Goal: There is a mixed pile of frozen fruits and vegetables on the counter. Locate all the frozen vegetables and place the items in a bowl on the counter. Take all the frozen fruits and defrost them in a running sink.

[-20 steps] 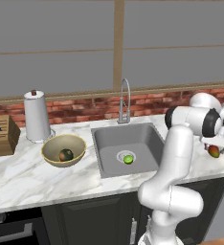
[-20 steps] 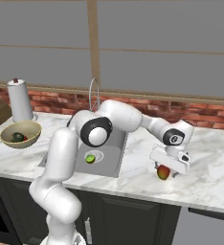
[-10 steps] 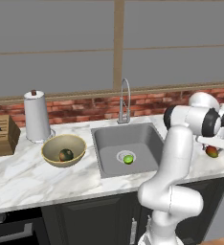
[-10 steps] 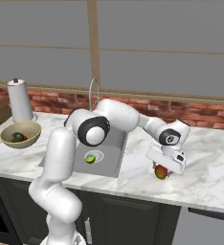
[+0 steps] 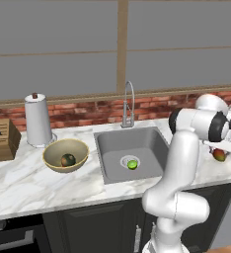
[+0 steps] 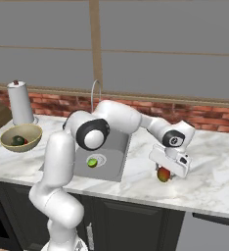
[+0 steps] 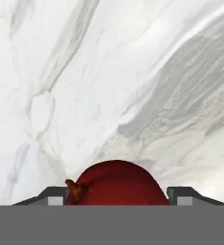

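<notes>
My gripper (image 6: 164,171) hangs low over the white marble counter (image 6: 209,181) to the right of the sink (image 5: 112,148), pointing down. It is shut on the red-yellow-green oval fruit (image 6: 163,175), which rests at counter level. In the hand view the fruit (image 7: 116,184) fills the gap between the two tips of the gripper (image 7: 117,196). From the left base view the fruit (image 5: 219,155) peeks out under the hand. The lime-green ball (image 5: 132,164) lies by the sink drain. The tan bowl (image 5: 83,148) holds a dark green vegetable (image 5: 67,159).
A paper towel roll (image 5: 38,121) and a wooden knife block (image 5: 1,138) stand left of the bowl. An arched faucet (image 5: 129,101) rises behind the sink against a brick backsplash. The counter's front edge runs close below the fruit.
The jaws have gone from wide open to closed in on the oval fruit. The arm and the fruit have hardly shifted.
</notes>
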